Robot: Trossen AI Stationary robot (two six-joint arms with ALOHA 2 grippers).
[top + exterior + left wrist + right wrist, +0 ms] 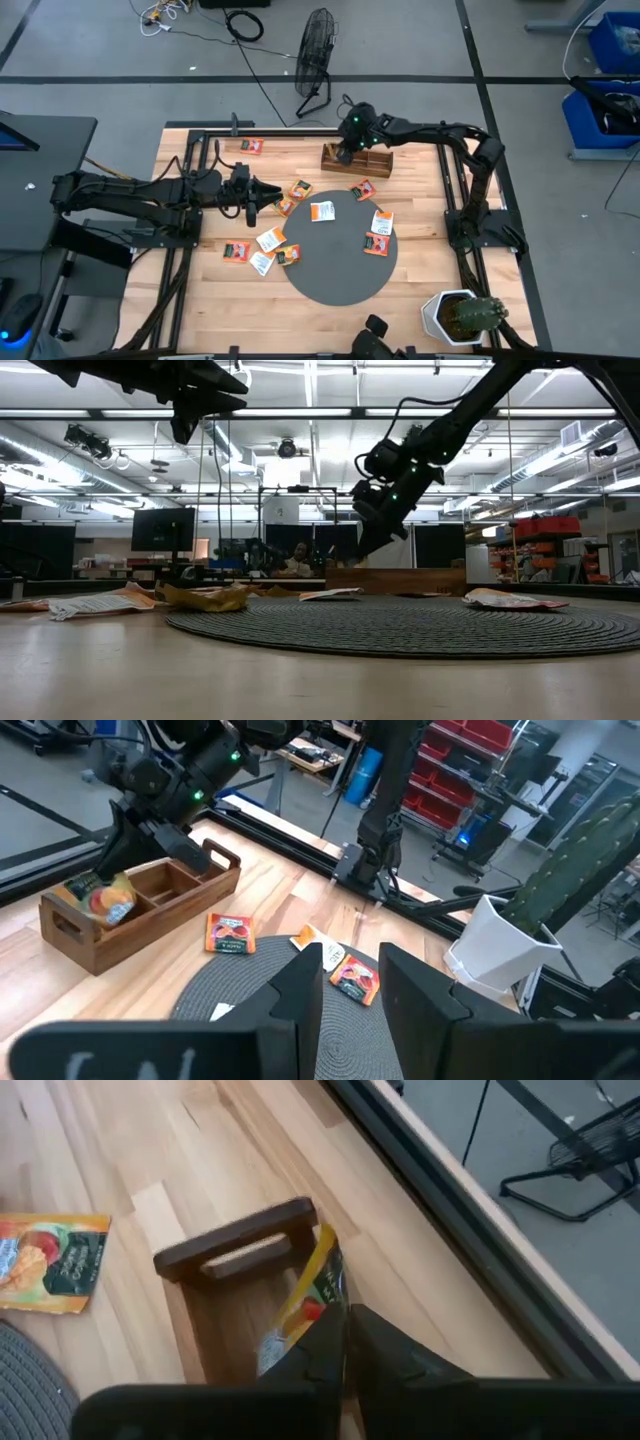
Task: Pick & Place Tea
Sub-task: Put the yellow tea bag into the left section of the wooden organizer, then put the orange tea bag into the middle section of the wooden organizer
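Note:
The long wooden tray (pixel 362 160) lies on the table's far side. My right gripper (pixel 345 1348) reaches down into the tray's left end compartment (pixel 235 1330), shut on an orange-yellow tea sachet (pixel 318 1285); the left wrist view shows that sachet (pixel 100 900) in the compartment too. More sachets lie flat on the round dark mat (pixel 335 270), such as one white (pixel 322 211) and one orange (pixel 378 243). Others lie on the wood (pixel 270 240). My left gripper (pixel 350 990) hovers open and high over the table's left part (pixel 268 196), holding nothing. My right gripper pinches the sachet's upper part (pixel 328 1308) between its two fingers, which slant down from above. The sachet stands on edge, tilted, and its lower part reaches down inside the tray's end compartment, beside the end wall with the handle slot (pixel 240 1250).
A cactus in a white pot (pixel 460 315) stands at the table's near right corner. Dark frame rails (pixel 200 150) run along the table's left, far and right sides. A single sachet (pixel 251 146) lies near the far left corner. A fan (pixel 315 50) stands on the floor beyond.

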